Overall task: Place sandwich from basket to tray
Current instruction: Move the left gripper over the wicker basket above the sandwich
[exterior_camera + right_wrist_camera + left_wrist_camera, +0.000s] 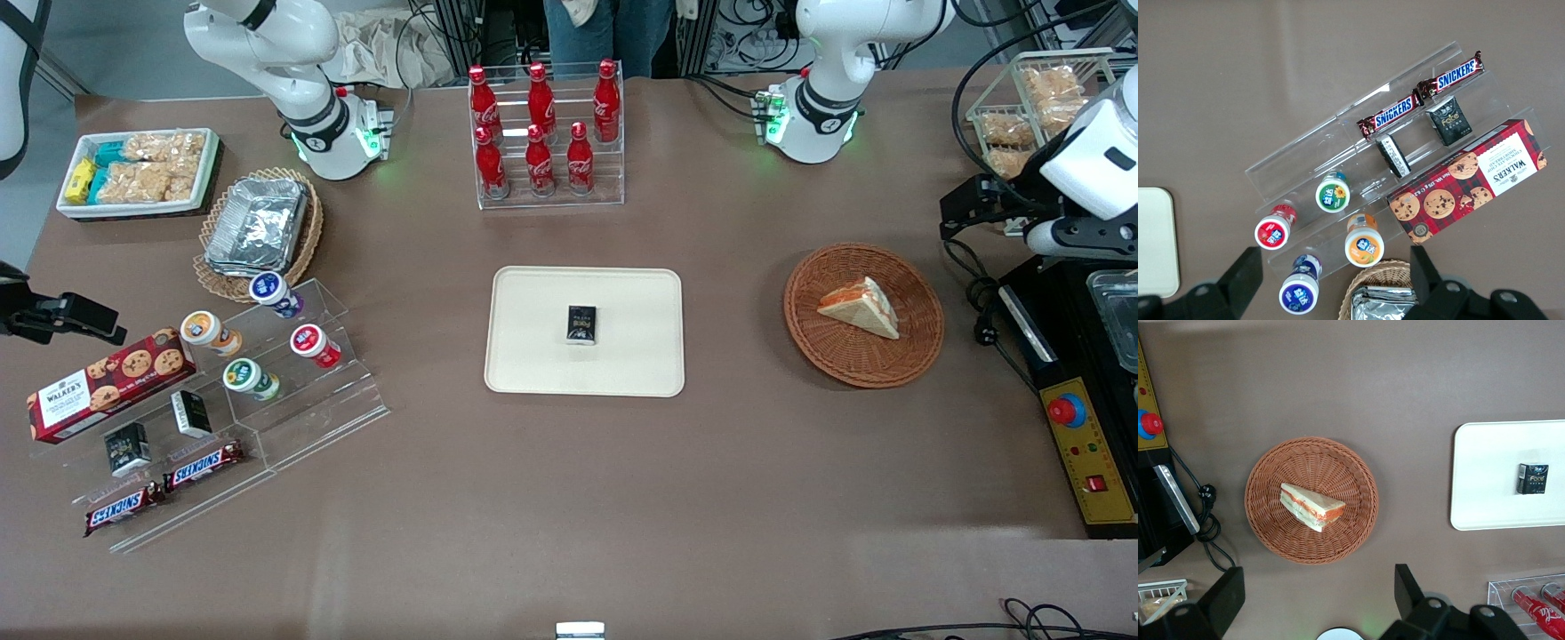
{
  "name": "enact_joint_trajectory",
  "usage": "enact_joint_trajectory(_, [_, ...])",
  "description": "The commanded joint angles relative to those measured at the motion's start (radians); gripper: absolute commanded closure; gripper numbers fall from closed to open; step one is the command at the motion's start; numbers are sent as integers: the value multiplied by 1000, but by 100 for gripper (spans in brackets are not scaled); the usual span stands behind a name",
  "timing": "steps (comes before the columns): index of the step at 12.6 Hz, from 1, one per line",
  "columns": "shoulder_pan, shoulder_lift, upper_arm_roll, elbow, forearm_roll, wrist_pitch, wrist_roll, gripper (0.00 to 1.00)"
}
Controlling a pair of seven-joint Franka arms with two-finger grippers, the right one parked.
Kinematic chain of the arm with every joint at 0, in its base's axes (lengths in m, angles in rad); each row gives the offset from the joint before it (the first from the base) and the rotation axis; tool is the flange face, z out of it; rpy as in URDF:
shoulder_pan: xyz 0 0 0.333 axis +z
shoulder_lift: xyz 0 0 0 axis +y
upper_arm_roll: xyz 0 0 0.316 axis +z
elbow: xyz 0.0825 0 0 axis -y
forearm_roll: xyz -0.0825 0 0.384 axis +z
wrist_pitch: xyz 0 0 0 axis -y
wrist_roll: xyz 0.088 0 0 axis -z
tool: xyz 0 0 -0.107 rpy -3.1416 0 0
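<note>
Lying on its side in the round reddish-brown basket point(862, 316), the triangular sandwich point(860, 308) shows white bread with orange-red filling; the cream tray point(584, 331), well apart, carries a small dark box point(581, 324) at its centre; the gripper point(1317, 597) hangs high above the table beside the basket, fingers spread wide, holding nothing

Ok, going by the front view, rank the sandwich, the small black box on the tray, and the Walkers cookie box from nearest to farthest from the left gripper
The left gripper, open, hangs above the working arm's end of the table.
1. Sandwich, in the reddish-brown basket, nearest.
2. Small black box, on the cream tray mid-table.
3. Walkers cookie box, at the parked arm's end, farthest.
</note>
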Motion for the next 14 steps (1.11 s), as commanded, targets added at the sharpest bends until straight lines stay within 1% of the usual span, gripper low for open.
enact_joint_trajectory(1, [0,6,-11,28,10,-31,-12,0])
enact_joint_trajectory(3, [0,6,-10,28,7,-31,-53,0])
enact_joint_trajectory(4, [-2,4,-11,19,7,-31,-183,0])
enact_joint_trajectory(5, [-2,7,-37,16,9,-31,-381,0])
enact_joint_trajectory(6, [-2,7,-71,0,12,-31,-543,0])
enact_joint_trajectory(7, [-2,1,-79,-17,18,-31,-639,0])
enact_joint_trajectory(10, [-2,4,-79,-26,7,-28,-756,0])
enact_joint_trajectory(12, [4,-8,-76,-104,44,-18,-762,0])
enact_joint_trajectory(14, [52,-13,-59,-173,38,5,-770,0])
